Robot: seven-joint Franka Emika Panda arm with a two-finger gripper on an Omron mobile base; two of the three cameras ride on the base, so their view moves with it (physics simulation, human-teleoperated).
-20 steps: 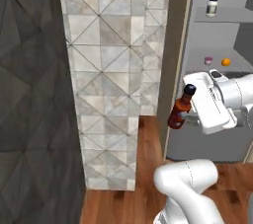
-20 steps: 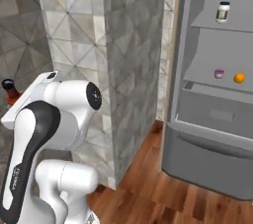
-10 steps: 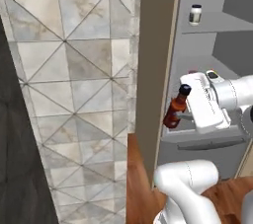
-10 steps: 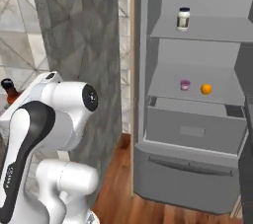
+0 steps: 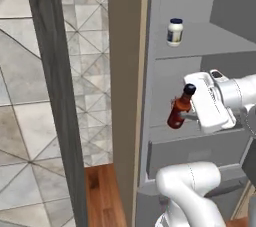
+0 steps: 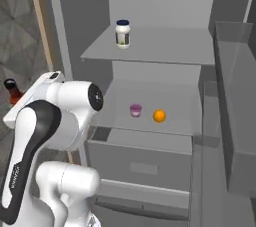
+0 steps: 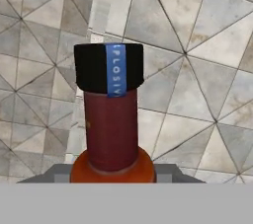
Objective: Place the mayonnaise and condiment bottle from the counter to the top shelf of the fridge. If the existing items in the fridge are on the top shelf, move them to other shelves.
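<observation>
Mayonnaise already stands on the top shelf of the fridge in the left base view, toward the shelf's left end. Below that shelf and in front of it, the gripper holds the condiment bottle by its body, fingers clamped on it, the bottle nearly upright with its cap leaning slightly right. The forearm reaches in level from the right, with the white hand just right of the bottle and the elbow bent below.

From the right base view, the bottle peeks out left of the arm's big shoulder, outside the fridge's left wall and lower than the top shelf. The jar sits near that shelf's left front, with bare shelf to its right. One shelf down, a pink cup and an orange sit side by side, so the top shelf needs no clearing.

In the hand view, the bottle's neck and black cap rise straight up between the finger tips against tiled wall.

To do this step well, I judge the bottle should be raised above the top shelf's edge before moving inward, kept upright, and set down right of the jar without nudging it.
</observation>
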